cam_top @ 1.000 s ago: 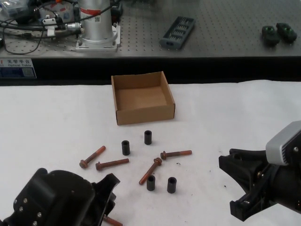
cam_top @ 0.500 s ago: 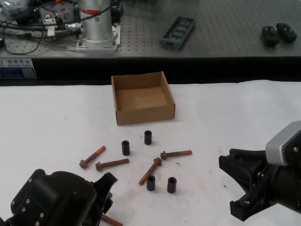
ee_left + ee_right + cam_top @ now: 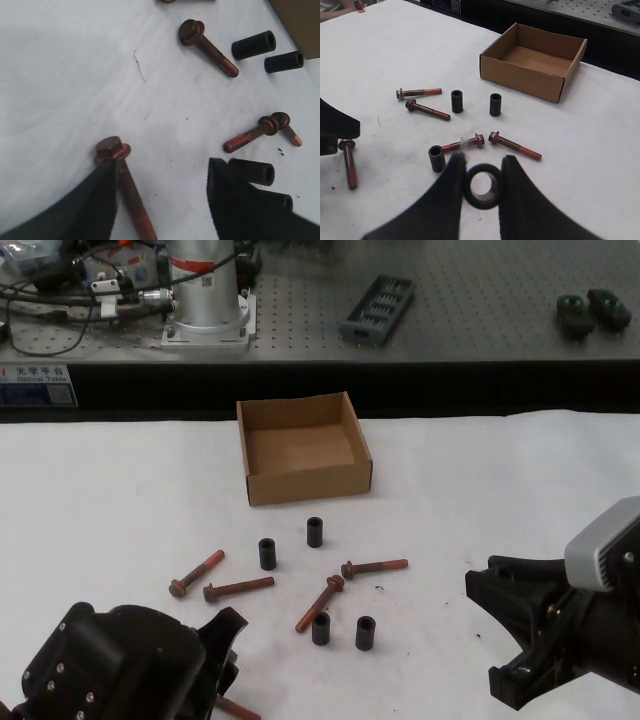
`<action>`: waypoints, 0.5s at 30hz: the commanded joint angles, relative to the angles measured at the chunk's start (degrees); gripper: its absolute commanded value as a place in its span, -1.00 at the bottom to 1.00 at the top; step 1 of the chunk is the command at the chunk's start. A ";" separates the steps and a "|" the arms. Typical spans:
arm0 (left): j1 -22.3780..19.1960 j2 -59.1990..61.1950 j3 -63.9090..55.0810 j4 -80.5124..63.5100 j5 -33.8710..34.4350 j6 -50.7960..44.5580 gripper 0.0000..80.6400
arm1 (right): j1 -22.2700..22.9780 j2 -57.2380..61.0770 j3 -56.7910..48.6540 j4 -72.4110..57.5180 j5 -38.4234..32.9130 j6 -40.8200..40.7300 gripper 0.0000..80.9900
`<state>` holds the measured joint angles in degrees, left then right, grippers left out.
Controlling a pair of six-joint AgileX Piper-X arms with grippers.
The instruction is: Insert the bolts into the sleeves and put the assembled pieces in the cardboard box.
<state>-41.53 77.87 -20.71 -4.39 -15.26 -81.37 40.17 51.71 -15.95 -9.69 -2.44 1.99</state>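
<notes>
Rust-brown bolt (image 3: 127,192) is bracketed by the spread jaws of the left gripper (image 3: 162,170), against 1 finger, seemingly lined up for pinching. 1 black sleeve (image 3: 482,186) is framed, ungripped, between the spread jaws of the right gripper (image 3: 482,159).

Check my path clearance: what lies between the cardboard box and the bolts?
Two upright black sleeves stand between the cardboard box and the bolts, per the high view.
</notes>
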 commanded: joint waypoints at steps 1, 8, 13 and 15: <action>0.23 1.77 0.17 0.52 -0.80 -0.63 -0.03 | -0.01 -0.59 -0.07 -1.09 0.57 0.05 -0.86; 0.23 5.38 0.17 -2.31 0.22 -1.03 -0.03 | -0.01 -0.59 -0.07 -1.03 0.57 0.05 -0.86; 0.23 6.61 0.17 -5.81 0.52 -1.01 -0.06 | -0.01 -0.59 -0.07 -1.03 0.57 0.05 -0.86; 0.23 7.28 0.06 -6.02 0.61 -1.01 -0.18 | -0.01 -0.59 -0.07 -1.03 0.57 0.05 -0.86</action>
<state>-41.53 83.60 -20.57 -9.50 -15.26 -81.45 40.17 51.71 -15.95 -9.69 -2.44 1.99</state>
